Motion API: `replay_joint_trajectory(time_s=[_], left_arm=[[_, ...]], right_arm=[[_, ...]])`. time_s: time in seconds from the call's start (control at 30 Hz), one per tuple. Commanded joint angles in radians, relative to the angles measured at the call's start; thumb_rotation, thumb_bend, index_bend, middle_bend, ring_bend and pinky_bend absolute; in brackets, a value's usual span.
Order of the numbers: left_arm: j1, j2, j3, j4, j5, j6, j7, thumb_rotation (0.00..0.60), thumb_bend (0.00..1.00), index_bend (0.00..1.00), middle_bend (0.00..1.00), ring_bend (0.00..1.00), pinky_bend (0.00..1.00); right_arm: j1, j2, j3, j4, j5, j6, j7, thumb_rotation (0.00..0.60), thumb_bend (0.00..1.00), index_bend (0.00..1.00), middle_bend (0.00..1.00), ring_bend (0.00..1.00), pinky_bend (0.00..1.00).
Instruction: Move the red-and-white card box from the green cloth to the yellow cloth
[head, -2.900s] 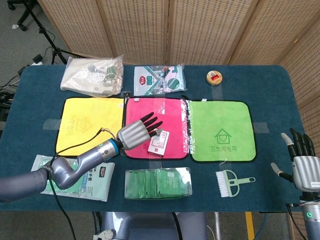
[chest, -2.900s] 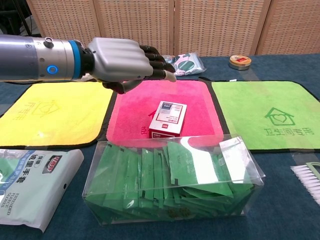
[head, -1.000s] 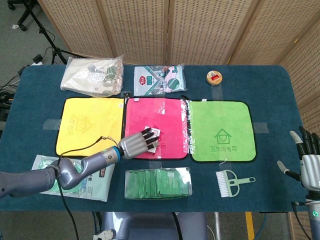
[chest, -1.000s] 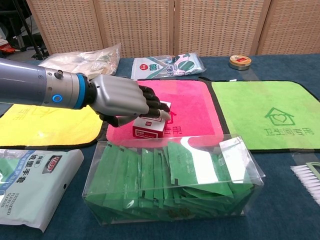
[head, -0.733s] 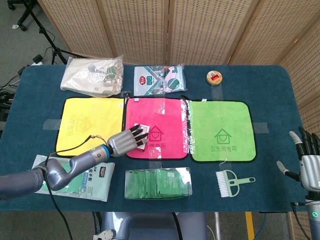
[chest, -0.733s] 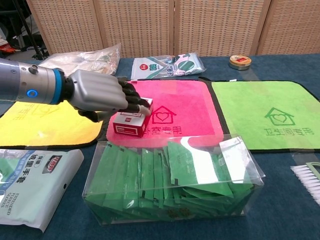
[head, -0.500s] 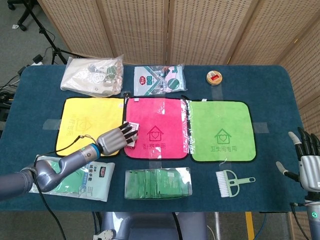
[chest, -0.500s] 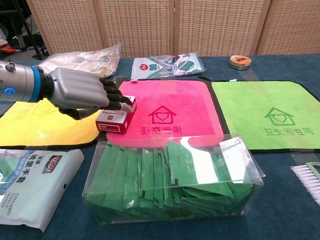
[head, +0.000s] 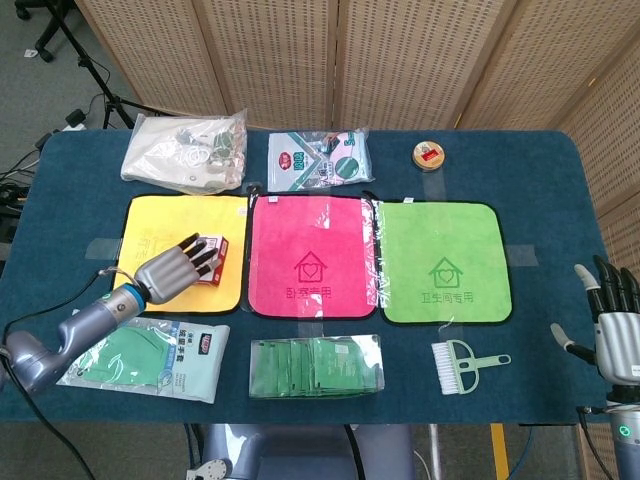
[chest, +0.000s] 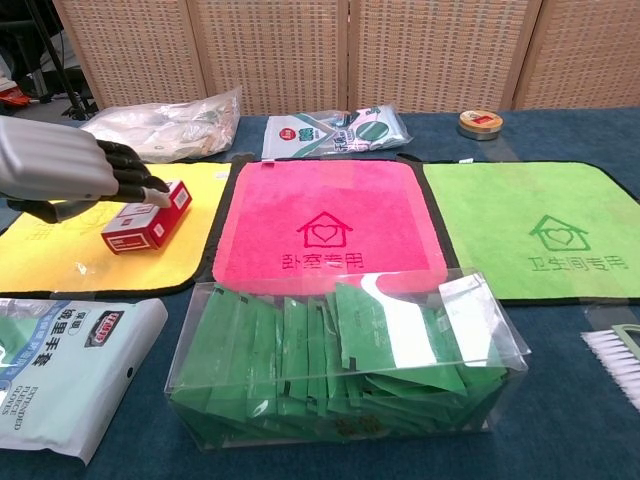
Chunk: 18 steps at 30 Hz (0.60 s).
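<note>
Head view first, with the pink cloth (head: 311, 256) taken as the landmark. Left of it lies the yellow cloth (head: 160, 230), and on that cloth's edge nearest the pink one sits the red-and-white card box (head: 212, 260). The left robot hand (head: 172, 271) reaches in from the left and rests its fingers (chest: 128, 170) on top of the box (the chest view shows the dark fingertips laid over its upper face, the thumb low by its side), so it holds the box against the cloth. Nearer the camera than the pink cloth stands a clear box of green packets (chest: 345, 355). Right of the pink cloth lies the green cloth (head: 443, 262), bare of the box. Far right of it, off the blue worktop (head: 540, 180), the right robot hand (head: 613, 325) is raised with fingers spread, holding nothing.
</note>
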Motion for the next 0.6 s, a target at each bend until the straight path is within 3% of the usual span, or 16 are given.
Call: replay_joint_trajectory(time_s=[0.03,0.37,0.53,0.6], left_arm=[[0.029,0.031,0.019,-0.010,-0.006,0.014,-0.006,0.600,0.98,0.00,0.00,0.00,0.00],[0.125,0.103,0.041,-0.003,0.004,0.099,-0.051,0.600,0.98,0.00,0.00,0.00,0.00],[0.149,0.113,0.016,0.015,-0.007,0.136,-0.081,0.600,0.96,0.00,0.00,0.00,0.00],[0.174,0.110,-0.031,0.004,-0.025,0.205,-0.158,0.600,0.89,0.00,0.00,0.00,0.00]], right_arm=[[-0.004,0.000,-0.001,-0.012,-0.008,0.012,-0.010,0.600,0.25,0.09,0.00,0.00,0.00],[-0.009,0.004,-0.012,-0.038,-0.030,0.022,-0.026,0.600,0.25,0.09,0.00,0.00,0.00],[-0.009,0.004,-0.015,-0.043,-0.036,0.025,-0.032,0.600,0.25,0.09,0.00,0.00,0.00],[-0.009,0.007,-0.018,-0.047,-0.042,0.024,-0.030,0.600,0.25,0.09,0.00,0.00,0.00]])
